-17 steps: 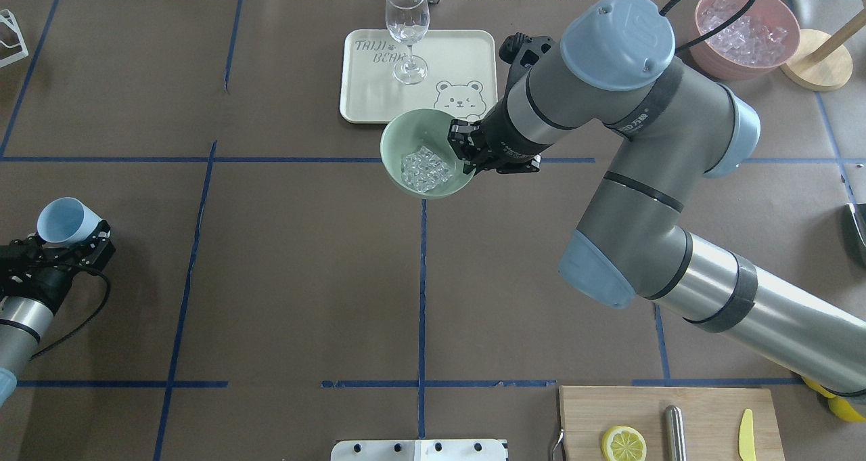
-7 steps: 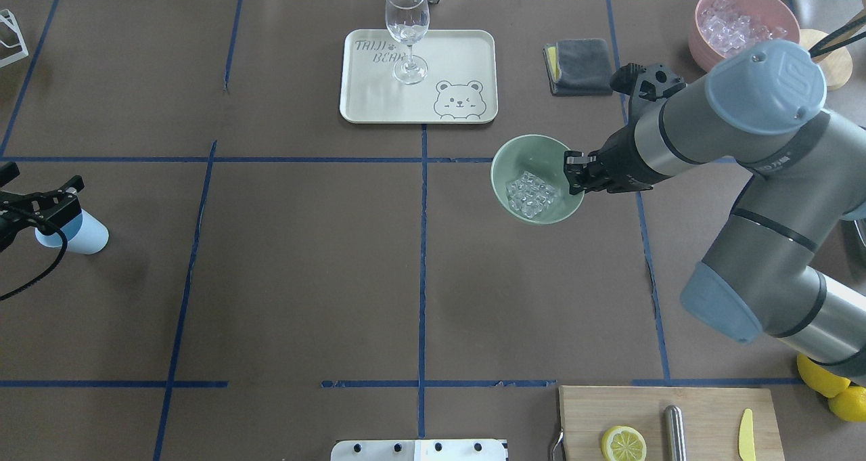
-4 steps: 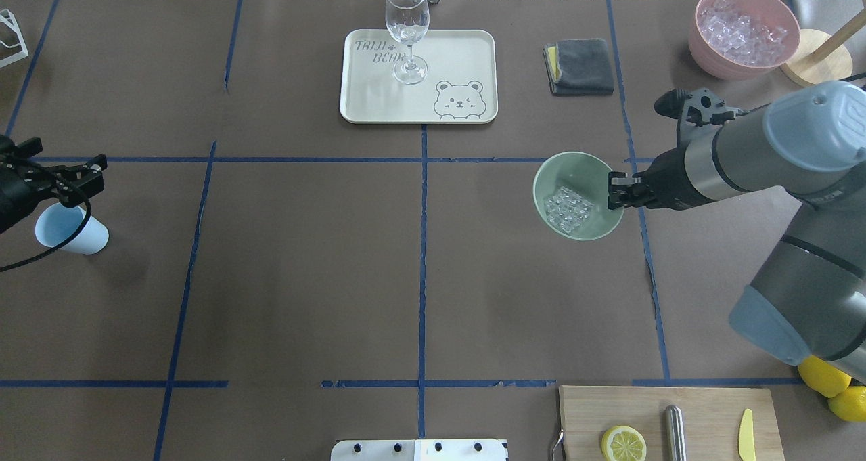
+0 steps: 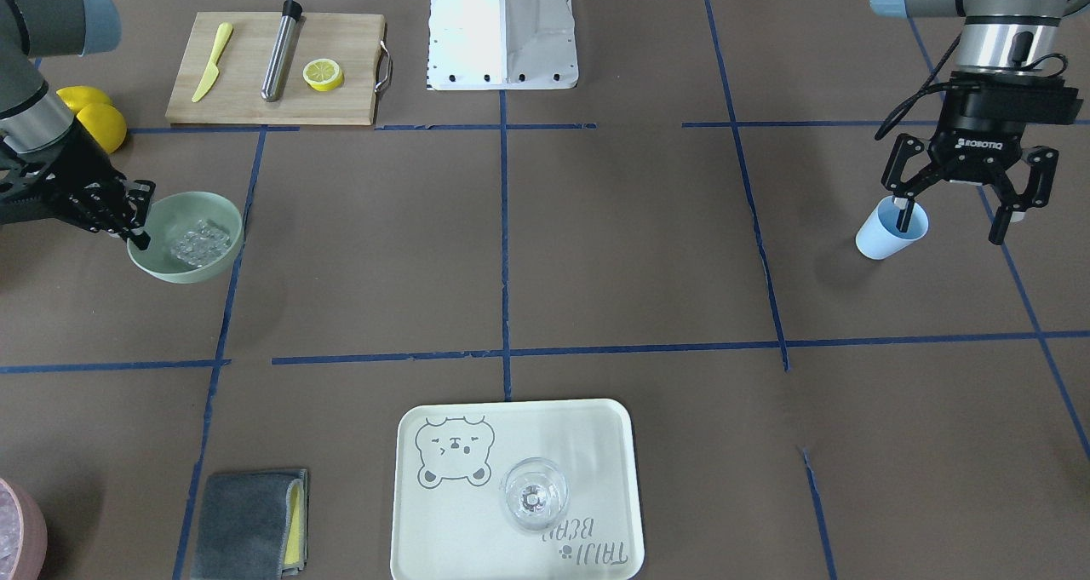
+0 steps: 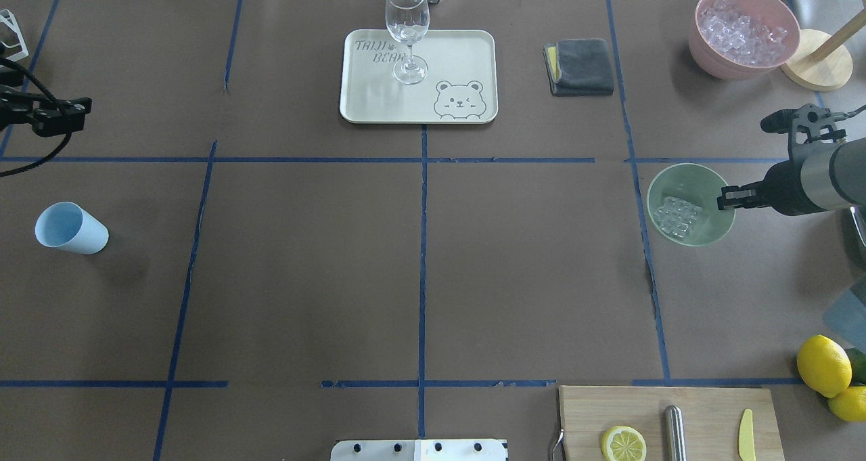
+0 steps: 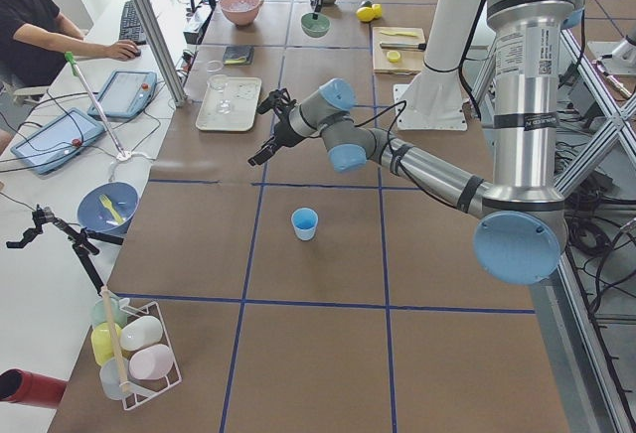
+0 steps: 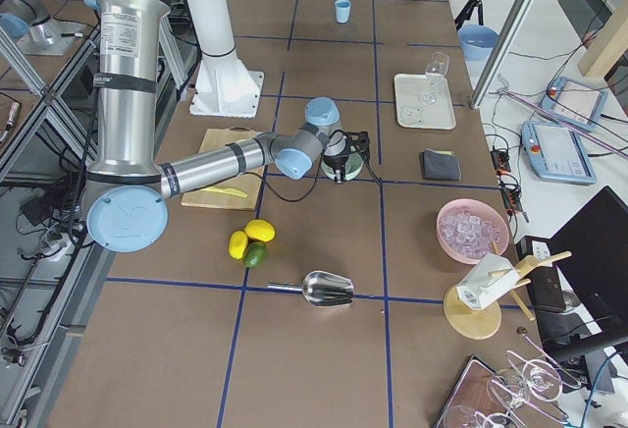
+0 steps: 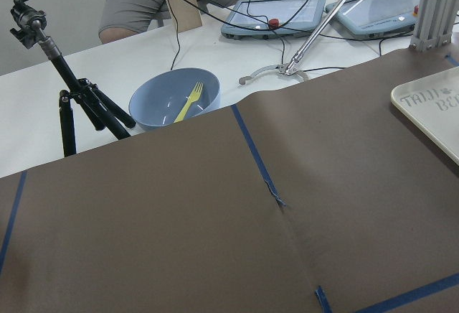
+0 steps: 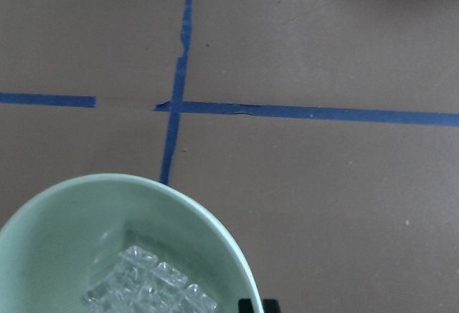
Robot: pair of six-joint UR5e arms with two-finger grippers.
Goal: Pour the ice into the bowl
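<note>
The pale mint-green bowl (image 5: 716, 234) is at the right of the table and holds a small cluster of clear ice (image 5: 676, 216). My right gripper (image 5: 726, 198) is shut on the bowl's right rim. The front view shows the same grip (image 4: 136, 225) on the bowl (image 4: 170, 272), and the right wrist view shows the bowl (image 9: 64, 220) with the ice (image 9: 150, 291) in it. The light blue cup (image 5: 71, 228) stands alone at the left. My left gripper (image 4: 958, 214) is open and empty, raised well clear of the cup (image 4: 890, 232).
A pink bowl (image 5: 703, 48) full of ice and a wooden stand (image 5: 815, 61) sit at the far right. A grey cloth (image 5: 582, 65), a bear tray (image 5: 460, 48) with a wine glass (image 5: 407, 31), a cutting board (image 5: 710, 407) and lemons (image 5: 822, 366) lie around.
My right arm has carried the bowl with the ice from the middle of the table to the right. My left gripper set the blue cup down, let go and moved up and away.
</note>
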